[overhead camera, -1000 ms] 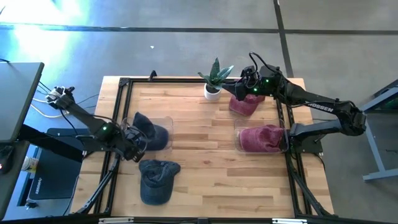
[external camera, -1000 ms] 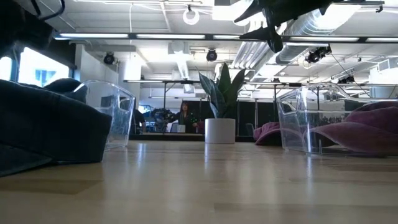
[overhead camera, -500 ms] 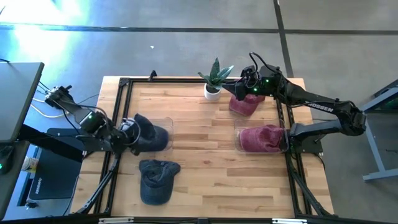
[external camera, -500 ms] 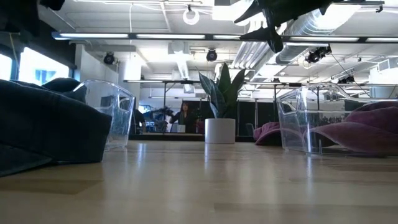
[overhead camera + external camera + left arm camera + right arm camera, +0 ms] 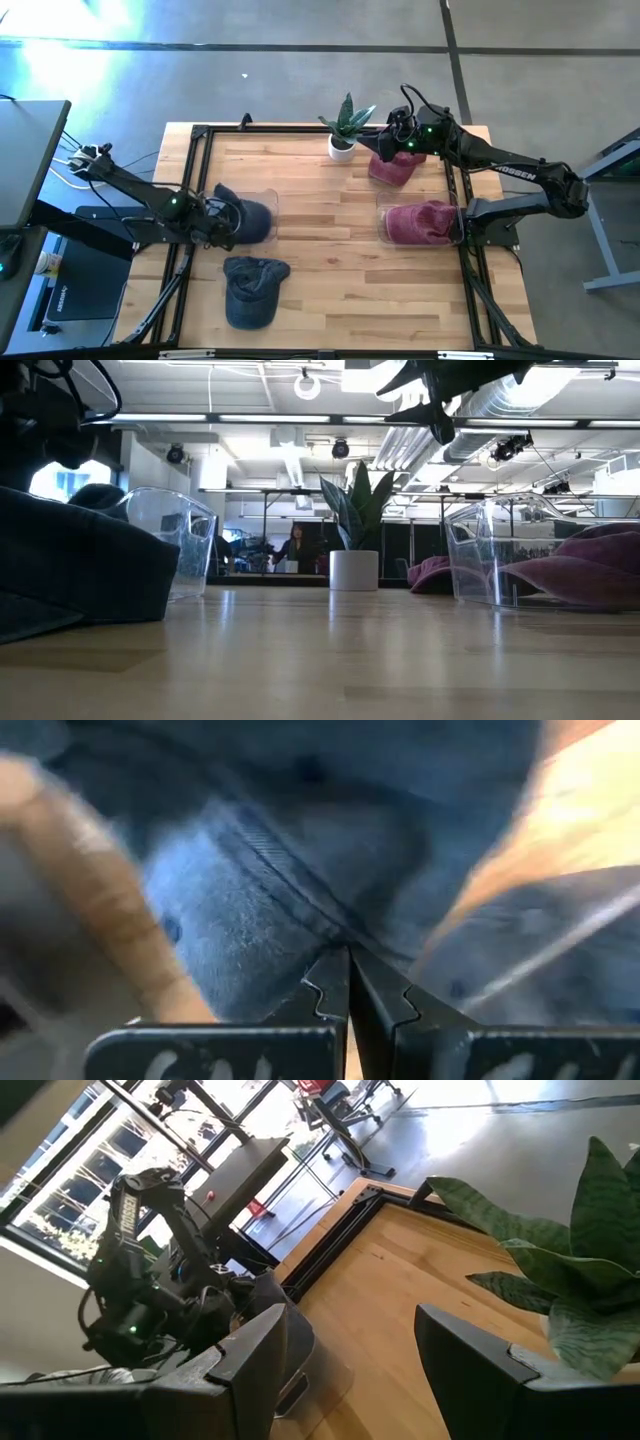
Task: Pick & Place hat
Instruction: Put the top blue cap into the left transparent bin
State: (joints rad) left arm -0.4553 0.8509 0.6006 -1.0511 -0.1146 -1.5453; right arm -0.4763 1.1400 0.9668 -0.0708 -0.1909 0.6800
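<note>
Left hand (image 5: 222, 222), fingers pressed together, sat at the dark blue cloth hat (image 5: 243, 216) in a clear plastic bin (image 5: 268, 196) on the wooden desk (image 5: 320, 280); right hand (image 5: 385, 143) hung open beside the potted plant (image 5: 343, 126). Low view showed the blue hat (image 5: 70, 575) large at left. Left wrist view: closed fingertips (image 5: 328, 990) touched blue fabric (image 5: 260, 870).

The left gripper (image 5: 349, 982) had its 2 fingers (image 5: 325, 995) pressed together, tips against a blue hat (image 5: 250, 890). Wood table (image 5: 575, 810) showed beyond.
</note>
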